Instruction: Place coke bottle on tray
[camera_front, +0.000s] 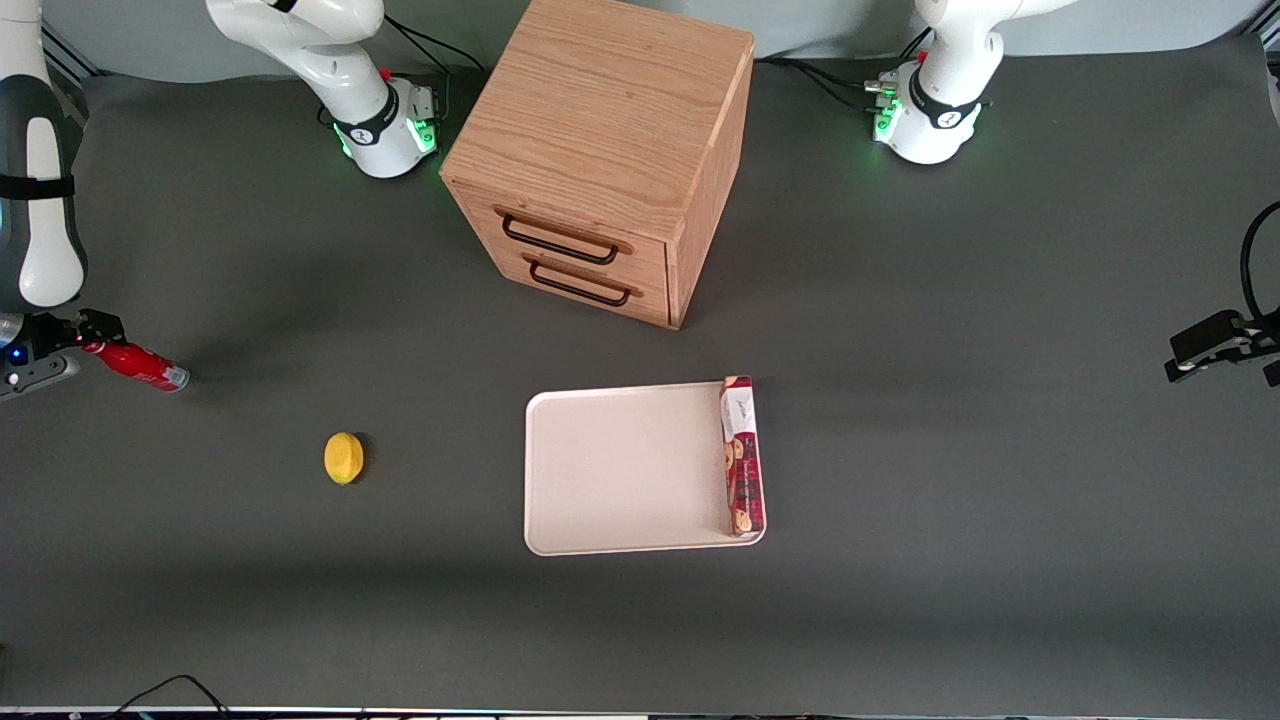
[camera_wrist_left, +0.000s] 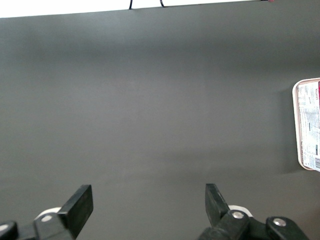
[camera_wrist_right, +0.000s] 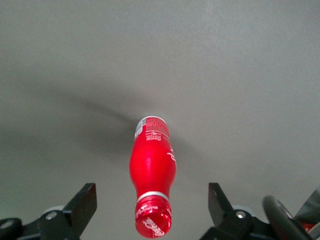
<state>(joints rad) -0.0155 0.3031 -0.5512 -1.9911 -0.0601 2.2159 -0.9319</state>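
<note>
End effector (camera_wrist_right: 150, 205) spread wide around upright coke bottle (camera_wrist_right: 151, 170).

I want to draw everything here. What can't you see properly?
1. Front view: the coke bottle has its cap end partly hidden by the open gripper straddling it, toward the working arm's end of the table.
2. Left wrist view: the tray and biscuit box are cut off by the picture edge.
3. Front view: the drawer cabinet hides its contents, since the drawers look shut.
</note>
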